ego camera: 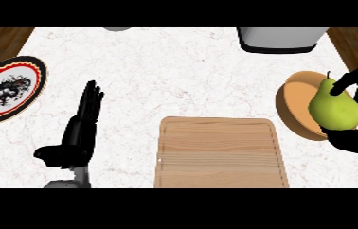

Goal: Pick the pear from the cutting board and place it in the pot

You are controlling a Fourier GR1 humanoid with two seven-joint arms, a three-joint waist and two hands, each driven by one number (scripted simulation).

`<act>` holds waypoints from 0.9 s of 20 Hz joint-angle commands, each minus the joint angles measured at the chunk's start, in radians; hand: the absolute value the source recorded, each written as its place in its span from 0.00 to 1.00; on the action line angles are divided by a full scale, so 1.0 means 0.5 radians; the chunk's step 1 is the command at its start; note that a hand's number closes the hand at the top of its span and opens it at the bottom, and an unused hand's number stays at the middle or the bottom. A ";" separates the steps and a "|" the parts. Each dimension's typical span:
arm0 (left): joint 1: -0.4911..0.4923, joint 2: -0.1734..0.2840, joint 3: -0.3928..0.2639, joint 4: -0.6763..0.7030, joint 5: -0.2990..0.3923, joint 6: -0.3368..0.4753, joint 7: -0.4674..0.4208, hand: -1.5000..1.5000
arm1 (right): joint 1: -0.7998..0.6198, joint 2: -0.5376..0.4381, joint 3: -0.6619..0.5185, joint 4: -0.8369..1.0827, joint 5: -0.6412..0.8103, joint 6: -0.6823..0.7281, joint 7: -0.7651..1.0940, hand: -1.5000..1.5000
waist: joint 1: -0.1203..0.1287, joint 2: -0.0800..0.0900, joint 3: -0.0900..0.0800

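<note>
- Black fingers of the right hand (344, 140) curl round the green, yellow-tinged pear (333, 109), holding it above the shallow tan pot (293, 107) at the view's right edge
- Best to lower it over the pot's middle before uncurling, I judge
- Bare pale wooden cutting board (220, 152) lies beside the pot
- Left hand (78, 128) rests with fingers straight on the white marble counter (174, 72)

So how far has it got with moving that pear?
Done: the pear is off the cutting board, which lies bare. In hand: the right hand curls round the pear at the view's right edge, over the orange-brown pot. Left: lowering it into the pot and letting go. The left hand rests open on the counter, beside a patterned plate.
</note>
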 commanded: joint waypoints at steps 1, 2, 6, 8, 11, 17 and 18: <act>-0.068 -0.005 0.011 0.029 -0.006 -0.005 0.051 0.50 | -0.201 -0.111 -0.218 0.429 -0.154 0.001 -0.209 1.00 | 0.009 0.001 -0.001; -0.003 0.006 0.022 0.024 0.008 -0.029 -0.027 0.50 | -0.152 -0.150 -0.269 0.534 -0.203 -0.034 -0.351 1.00 | 0.010 0.002 0.000; -0.048 -0.012 0.037 0.031 0.030 -0.040 -0.015 0.50 | -0.246 -0.160 -0.209 0.929 -0.142 -0.071 -0.478 1.00 | 0.015 0.004 -0.001; 0.010 -0.012 -0.010 -0.013 -0.022 -0.025 0.017 0.50 | -0.291 -0.244 -0.230 1.085 -0.157 -0.012 -0.574 1.00 | 0.020 0.002 0.000; -0.067 -0.025 0.041 0.138 0.008 -0.053 -0.100 0.50 | -0.358 -0.268 -0.267 1.436 -0.093 -0.138 -0.689 1.00 | 0.018 0.007 -0.001; -0.084 -0.046 -0.008 0.007 -0.020 -0.020 0.053 0.50 | -0.470 -0.240 -0.269 1.912 0.053 -0.159 -0.480 0.00 | 0.032 0.010 0.001; -0.118 -0.037 0.047 0.152 -0.006 -0.034 -0.036 0.50 | -0.421 -0.226 -0.222 1.926 0.074 -0.141 -0.503 0.00 | 0.016 0.009 -0.001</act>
